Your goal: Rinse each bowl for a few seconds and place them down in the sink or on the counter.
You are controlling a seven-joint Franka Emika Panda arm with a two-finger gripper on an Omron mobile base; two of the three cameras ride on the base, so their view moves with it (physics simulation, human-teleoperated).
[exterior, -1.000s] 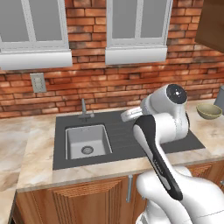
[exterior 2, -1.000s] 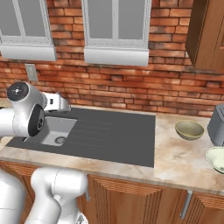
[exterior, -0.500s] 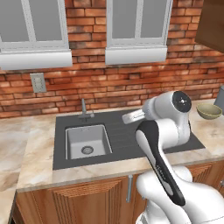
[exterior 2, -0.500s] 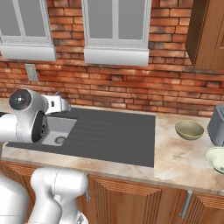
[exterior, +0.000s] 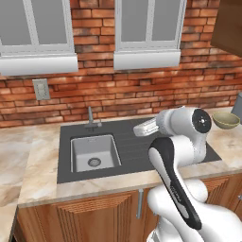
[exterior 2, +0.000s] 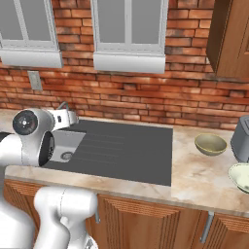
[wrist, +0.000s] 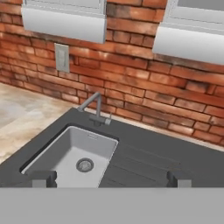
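Two bowls wait on the counter (exterior 2: 194, 177) at the far right, well apart from the sink (exterior 2: 121, 151): the olive-tan bowl (exterior 2: 210, 144) sits just left of a grey appliance (exterior 2: 241, 138), and the paler cream-green bowl (exterior 2: 241, 176) lies nearer, at the picture's right edge. At the robot's hand, the gripper (wrist: 109, 178) hangs over the ribbed drainboard (wrist: 144, 164) with its jaws spread wide and nothing between them, facing the faucet (wrist: 97, 107) and the small light basin (wrist: 74, 155). Neither bowl appears rinsed yet. Doing this step well likely means swinging the hand right toward the olive-tan bowl, the closer of the two to the sink, coming down over one side of its rim so one finger goes inside and one outside, and staying off the appliance beside it.
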